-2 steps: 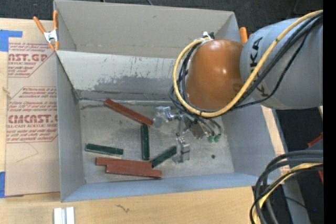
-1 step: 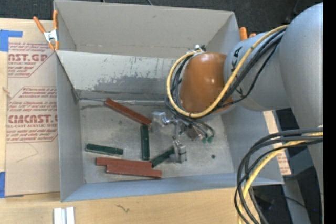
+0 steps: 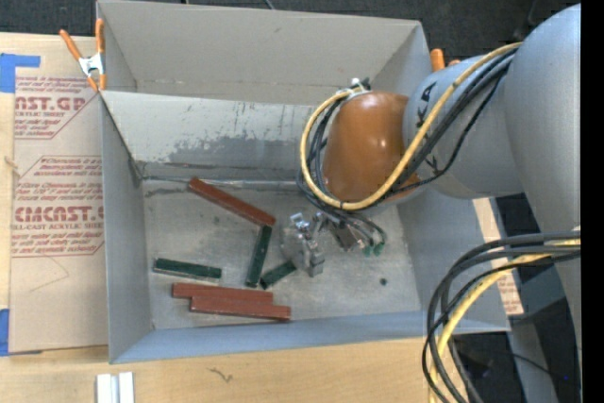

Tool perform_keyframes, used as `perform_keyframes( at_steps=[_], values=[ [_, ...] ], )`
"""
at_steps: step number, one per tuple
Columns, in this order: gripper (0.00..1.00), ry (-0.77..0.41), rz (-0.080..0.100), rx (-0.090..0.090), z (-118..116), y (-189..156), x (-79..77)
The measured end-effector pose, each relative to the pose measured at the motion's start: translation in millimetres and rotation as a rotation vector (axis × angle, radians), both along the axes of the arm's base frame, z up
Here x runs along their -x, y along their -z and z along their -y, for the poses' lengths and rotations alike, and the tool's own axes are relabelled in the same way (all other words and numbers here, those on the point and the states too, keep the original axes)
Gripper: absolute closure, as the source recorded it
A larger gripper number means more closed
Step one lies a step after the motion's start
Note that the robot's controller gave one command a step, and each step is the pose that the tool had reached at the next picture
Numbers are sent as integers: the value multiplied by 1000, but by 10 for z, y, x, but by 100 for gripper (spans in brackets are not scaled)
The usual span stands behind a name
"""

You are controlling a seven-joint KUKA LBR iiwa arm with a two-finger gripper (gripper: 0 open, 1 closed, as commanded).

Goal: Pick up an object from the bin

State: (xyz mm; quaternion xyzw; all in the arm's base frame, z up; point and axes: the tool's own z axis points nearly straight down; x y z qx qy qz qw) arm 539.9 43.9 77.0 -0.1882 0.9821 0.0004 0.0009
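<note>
Camera view: approach step. Gripper (image 3: 308,252) low in bin, just right of short dark-green stick (image 3: 277,275); grip state can't tell. Next: prob. centre over stick, then clamp.

high oblique view over bin (image 3: 123,146)

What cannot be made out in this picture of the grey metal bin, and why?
- Camera view: whether the gripper touches the short dark green stick beside it; too small to tell.
- Camera view: the floor of the grey metal bin at right rear; hidden by the orange wrist cover.
- Camera view: a tiny dark speck on the floor; too small to identify.
</note>
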Motion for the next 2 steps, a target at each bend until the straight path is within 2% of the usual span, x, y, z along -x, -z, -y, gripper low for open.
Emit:
perform_keyframes(
  at_steps=[1,2],
  values=[
    [100,-10,4,-1,351,36,185],
    [100,-53,6,-1,-39,-1115,494]
  ],
)
